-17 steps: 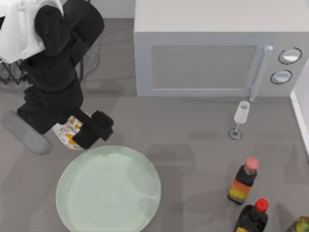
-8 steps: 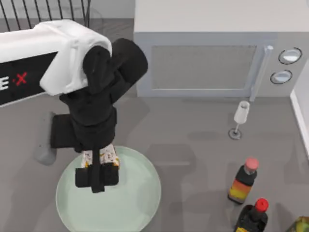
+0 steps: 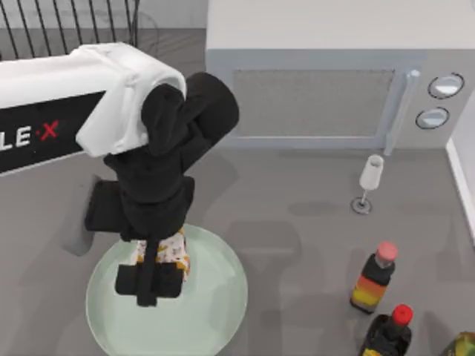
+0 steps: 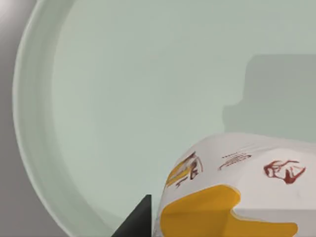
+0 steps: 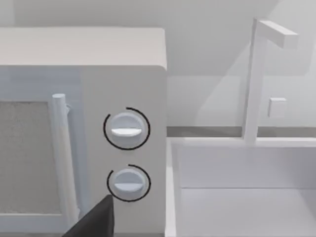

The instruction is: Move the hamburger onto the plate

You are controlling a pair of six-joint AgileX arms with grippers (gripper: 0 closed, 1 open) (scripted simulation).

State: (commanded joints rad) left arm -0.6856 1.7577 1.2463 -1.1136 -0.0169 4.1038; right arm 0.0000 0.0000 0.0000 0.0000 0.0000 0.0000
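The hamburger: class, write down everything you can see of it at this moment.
The hamburger looks like a small white wrapped pack, paper-like, with a yellow-orange patch and small reddish-brown print. It sits between the fingers of the left gripper, which is shut on it, over the left middle of the pale green plate. Whether its underside touches the plate cannot be told. The arm hides most of it from above.

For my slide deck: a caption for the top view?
Left gripper holds the hamburger over the mint-green plate, microwave behind.

plate's (image 3: 215, 311) right half open; bottles (image 3: 375, 278) well right
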